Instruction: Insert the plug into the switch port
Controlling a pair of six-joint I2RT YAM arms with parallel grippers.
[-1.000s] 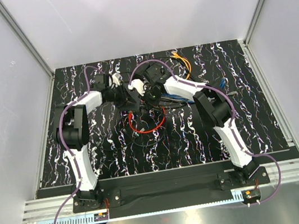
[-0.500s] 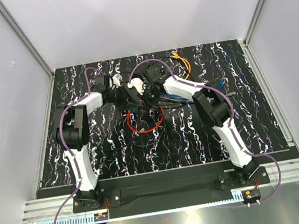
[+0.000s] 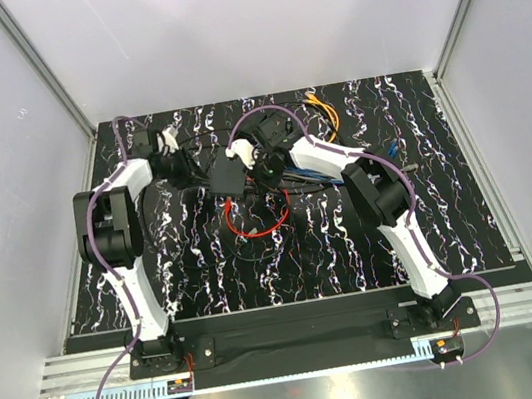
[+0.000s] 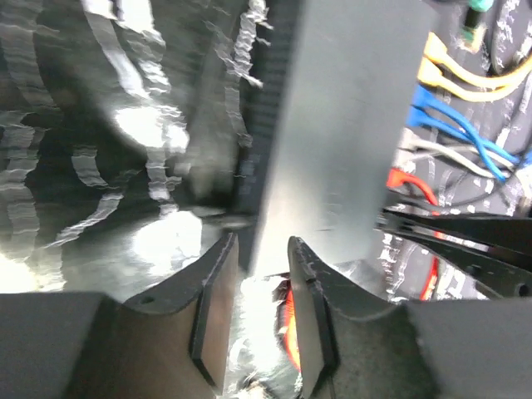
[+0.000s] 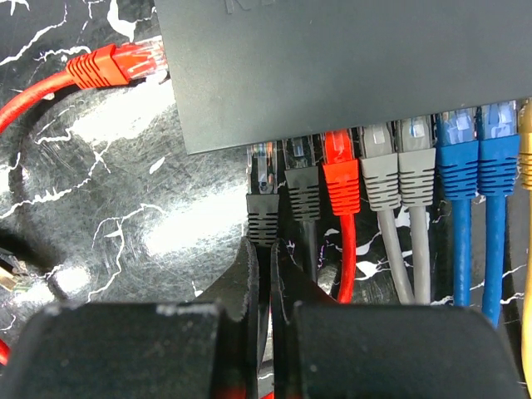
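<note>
- The flat black rectangular switch (image 5: pixel 332 66) lies on the marbled black bench (image 5: pixel 83 208), its sockets facing the right fingers (image 5: pixel 241 278).
- Those are clenched on the black lead (image 5: pixel 265 262), with the black moulded plug (image 5: pixel 262 212) straight ahead at the end socket.
- The left fingers (image 4: pixel 212 299) are parted, holding nothing.

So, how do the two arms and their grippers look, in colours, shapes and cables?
Both the left arm and the right arm have white links with bulky black joints. A purple cable runs along each arm. The left gripper and the right gripper are dark, each with two flat, tapered fingers.
</note>
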